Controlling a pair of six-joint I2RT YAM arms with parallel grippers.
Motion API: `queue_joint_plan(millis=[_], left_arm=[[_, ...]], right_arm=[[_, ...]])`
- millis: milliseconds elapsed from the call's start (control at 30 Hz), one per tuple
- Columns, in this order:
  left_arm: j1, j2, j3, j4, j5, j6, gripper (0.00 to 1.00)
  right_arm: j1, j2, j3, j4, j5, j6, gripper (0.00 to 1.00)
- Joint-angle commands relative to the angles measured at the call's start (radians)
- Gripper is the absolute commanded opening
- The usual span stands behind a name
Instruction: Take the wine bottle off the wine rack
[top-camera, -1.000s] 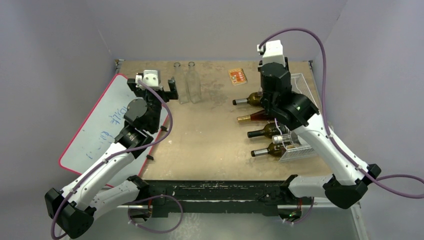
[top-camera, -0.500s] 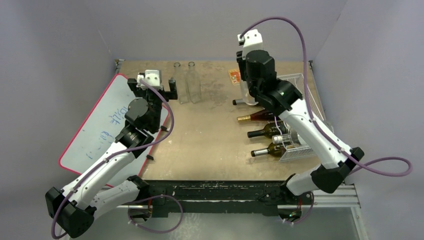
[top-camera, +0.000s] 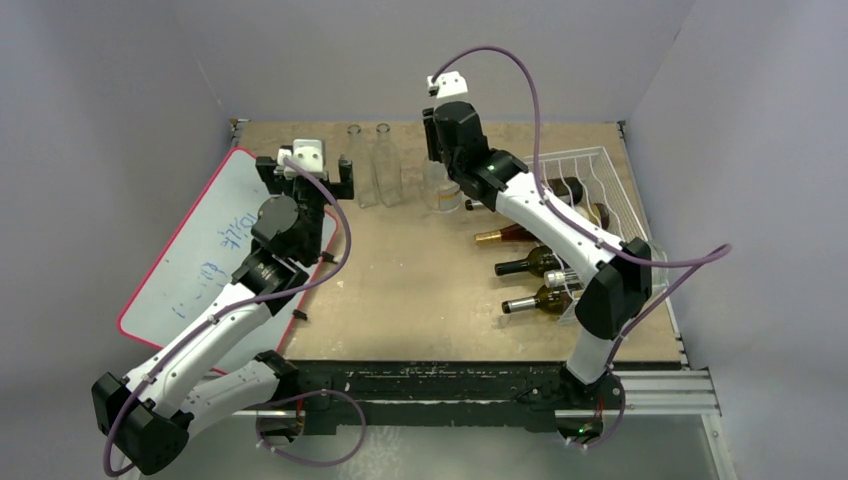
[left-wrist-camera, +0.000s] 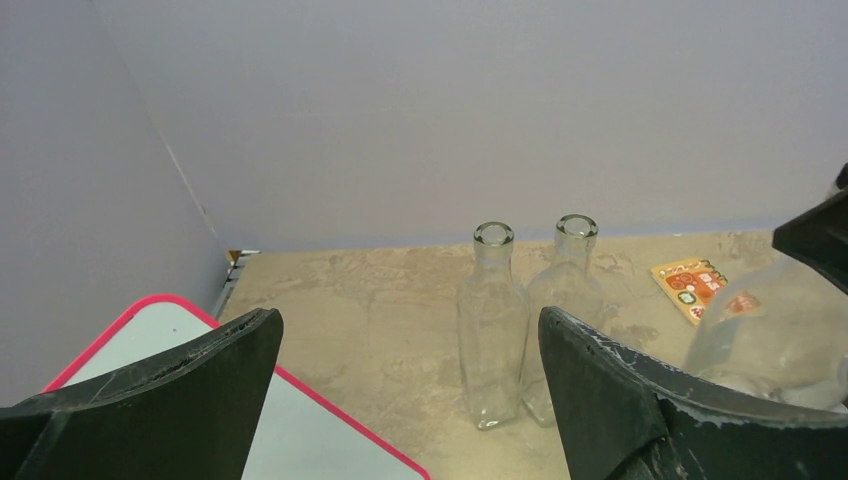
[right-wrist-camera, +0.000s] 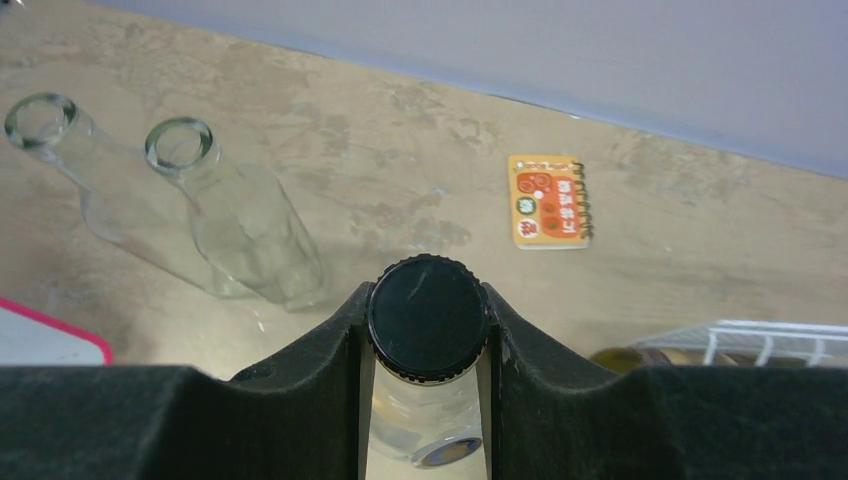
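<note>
The right gripper (right-wrist-camera: 428, 310) is clamped on the capped neck of the wine bottle (top-camera: 437, 188), held upright at upper centre of the frame, left of the wine rack (top-camera: 600, 165). Clear glass: likely heavy, stiff, slick, breakable; the neck under the cap suits gripping. Two empty bottles (top-camera: 372, 170) stand near on its left; the left gripper (left-wrist-camera: 410, 350) gapes apart, holding nothing

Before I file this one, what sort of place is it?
Most likely a robot test cell in a lab, not a home: plain grey walls box in a worn table, two robot arms are bolted to its near edge, and the wire rack of bottles and whiteboard look like staged props.
</note>
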Motion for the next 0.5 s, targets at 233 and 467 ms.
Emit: queue_joint_plan(millis=[233, 467], left_arm=[[-0.003, -0.022, 0.016, 0.039, 0.007, 0.007, 1.00], [-0.002, -0.021, 0.016, 0.040, 0.010, 0.004, 1.00]], right_arm=[[-0.080, 0.015, -0.014, 0.542, -0.059, 0.095, 0.00], [-0.080, 0.121, 0.042, 0.608, -0.045, 0.052, 0.00]])
